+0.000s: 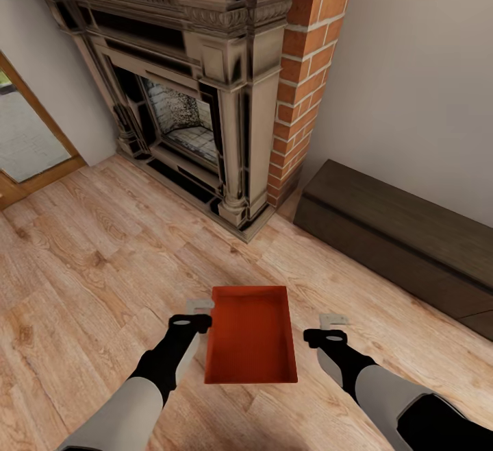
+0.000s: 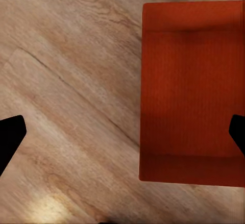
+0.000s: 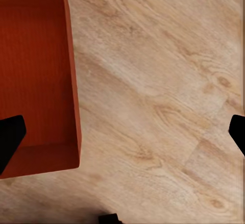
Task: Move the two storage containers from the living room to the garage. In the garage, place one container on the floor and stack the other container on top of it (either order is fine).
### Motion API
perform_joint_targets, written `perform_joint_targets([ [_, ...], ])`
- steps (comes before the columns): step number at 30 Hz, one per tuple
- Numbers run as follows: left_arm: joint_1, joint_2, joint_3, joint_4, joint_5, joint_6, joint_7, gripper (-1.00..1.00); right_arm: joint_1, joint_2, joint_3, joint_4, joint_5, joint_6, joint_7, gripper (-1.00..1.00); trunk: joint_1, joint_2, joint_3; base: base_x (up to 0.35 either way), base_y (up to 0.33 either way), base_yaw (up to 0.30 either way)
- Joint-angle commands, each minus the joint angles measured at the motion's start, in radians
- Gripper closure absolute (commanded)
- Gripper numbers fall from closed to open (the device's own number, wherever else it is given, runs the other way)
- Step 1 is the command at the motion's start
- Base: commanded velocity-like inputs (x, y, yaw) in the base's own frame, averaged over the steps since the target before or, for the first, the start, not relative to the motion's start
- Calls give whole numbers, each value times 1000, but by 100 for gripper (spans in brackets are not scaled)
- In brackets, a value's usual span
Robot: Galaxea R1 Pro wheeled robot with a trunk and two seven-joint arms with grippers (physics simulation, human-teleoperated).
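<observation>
With the left gripper [image 1: 198, 314] and right gripper [image 1: 329, 327] both wide open and empty beside the storage container [image 1: 250, 341], I would lower them evenly onto its long walls before closing.

— What was the red box [image 1: 251, 334] like?
— It looked matt, with fine little lines. The floor [image 1: 89, 266] was pale wood planks.
— And at the top of the frame?
— Rough red brick [image 1: 308, 81], a shiny carved fireplace [image 1: 226, 94], and a dull dark wood bench [image 1: 404, 232].
</observation>
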Motion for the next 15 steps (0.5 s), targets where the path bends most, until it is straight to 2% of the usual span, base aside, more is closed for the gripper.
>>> perform_joint_targets([
  [1, 0, -2, -4, -2, -2, 8, 3, -100, 0, -2, 9, -2, -5, 5, -6, -100, 0, -1, -1, 0, 0, 0],
  [6, 0, -4, -5, -3, 1, 19, -3, -100, -4, -3, 9, -2, -5, 35, -6, -100, 0, -1, -1, 0, 0, 0],
  [7, 0, -4, -6, -3, 2, 36, -3, -100, -18, -3, 9, -3, -6, 89, -6, -100, 0, -1, -1, 0, 0, 0],
  [9, 0, -4, -8, -5, 8, 80, -3, -100, -27, -4, 8, -4, -10, 133, -6, -100, 0, -1, -1, 0, 0, 0],
  [11, 0, -4, -7, -32, 38, 139, -2, -100, -31, -4, 8, -7, -19, 159, -6, -100, 0, -1, -1, 0, 0, 0],
  [15, 0, -4, -7, -59, 71, 161, -1, -100, -32, -6, 9, -9, -22, 166, -6, -100, 0, -1, -1, 0, 0, 0],
])
